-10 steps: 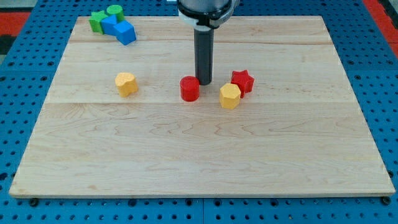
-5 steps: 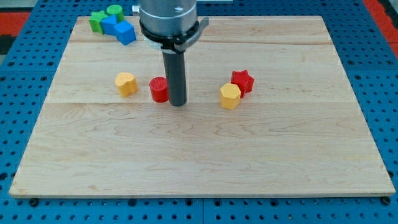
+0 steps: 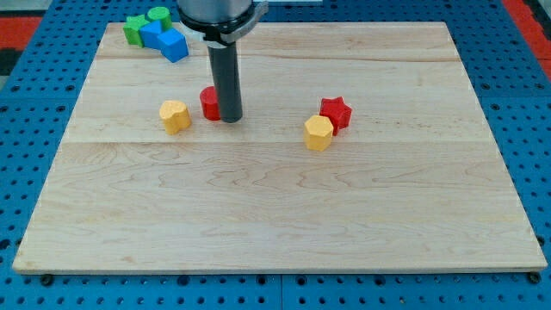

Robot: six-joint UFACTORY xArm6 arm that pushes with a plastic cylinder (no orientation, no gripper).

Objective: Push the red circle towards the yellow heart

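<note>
The red circle (image 3: pixel 209 103) sits left of centre on the wooden board, partly hidden behind my rod. My tip (image 3: pixel 230 119) touches its right side. The yellow heart (image 3: pixel 175 115) lies a short gap to the left of the red circle and slightly nearer the view's bottom. The two blocks are apart.
A yellow hexagon (image 3: pixel 318 133) and a red star (image 3: pixel 336 113) touch each other right of centre. At the view's top left a green star (image 3: pixel 133 27), a green circle (image 3: pixel 158 15) and two blue blocks (image 3: pixel 166 40) cluster near the board's corner (image 3: pixel 108 27).
My tip has swept left and slightly up across the board, pushing the red circle from near the centre to close beside the yellow heart. The other blocks have not moved.
</note>
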